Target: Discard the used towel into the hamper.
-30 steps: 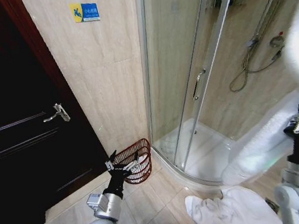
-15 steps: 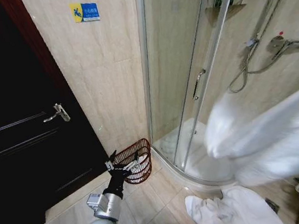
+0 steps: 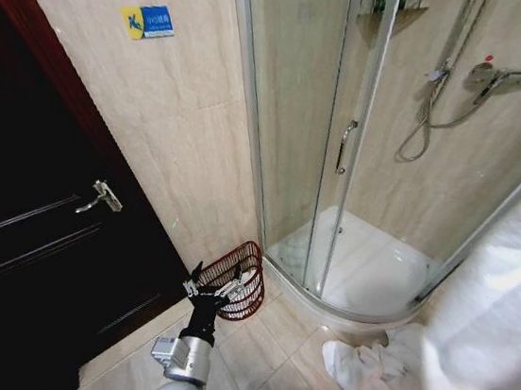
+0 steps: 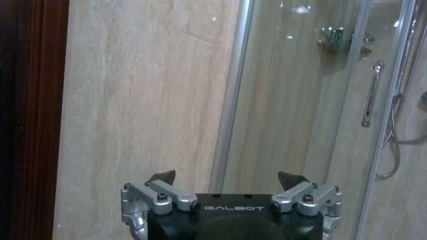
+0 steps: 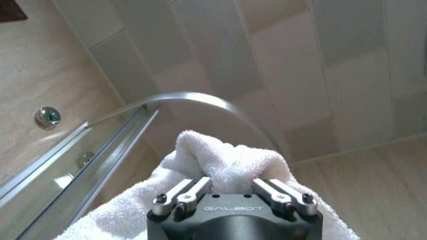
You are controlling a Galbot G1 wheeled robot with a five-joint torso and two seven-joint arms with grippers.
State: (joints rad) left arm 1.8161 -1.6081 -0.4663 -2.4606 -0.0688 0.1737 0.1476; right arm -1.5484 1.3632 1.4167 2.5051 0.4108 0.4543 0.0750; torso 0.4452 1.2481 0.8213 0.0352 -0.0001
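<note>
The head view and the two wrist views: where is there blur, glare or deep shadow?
Head view: the towel at the lower right edge is smeared and soft, the door is almost lost in darkness, while the hamper is sharp. Left wrist view: small bright reflections sit on the shower glass. Right wrist view: the right gripper, shut on the towel, is in focus and evenly lit.

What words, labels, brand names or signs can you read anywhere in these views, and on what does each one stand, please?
"GALBOT": on the black body of the left gripper, seen from its wrist camera.
"GALBOT": on the body of the right gripper, which is clamped on the white towel.
Blue and yellow wall sign: on the beige tiled wall beside the dark door; its small white characters are too small to read.
</note>
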